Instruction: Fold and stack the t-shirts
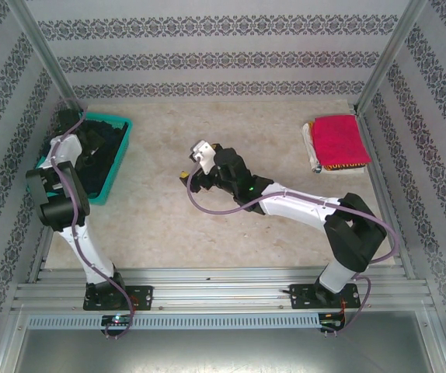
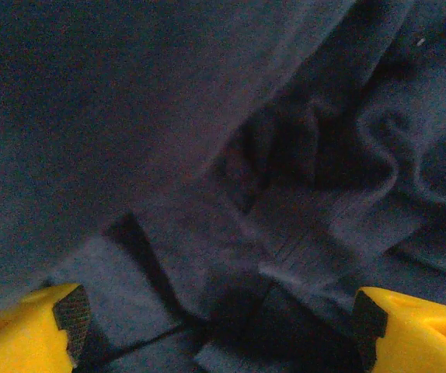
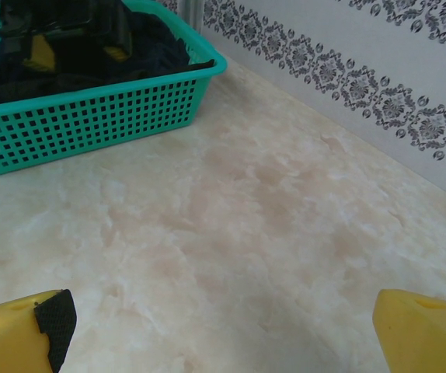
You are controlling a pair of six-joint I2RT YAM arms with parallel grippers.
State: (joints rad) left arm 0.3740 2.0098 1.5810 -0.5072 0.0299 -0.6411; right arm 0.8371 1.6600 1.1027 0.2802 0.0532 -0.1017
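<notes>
A dark navy t-shirt (image 2: 168, 116) lies crumpled in the teal basket (image 1: 111, 183), its folds and a stitched hem close under my left gripper (image 2: 219, 326). That gripper (image 1: 81, 138) is down inside the basket, its jaws wide apart with cloth lying between the yellow fingers (image 2: 29, 330); nothing is pinched. A folded pinkish-red t-shirt (image 1: 339, 138) tops a small pile at the back right. My right gripper (image 1: 194, 175) hovers open over the bare middle of the table (image 3: 246, 202), holding nothing (image 3: 221, 326).
The teal mesh basket (image 3: 91, 116) stands at the back left against the patterned wall, dark cloth (image 3: 161, 54) heaped in it. Under the red shirt lie other folded pieces (image 1: 344, 165). Metal posts rise at the back corners.
</notes>
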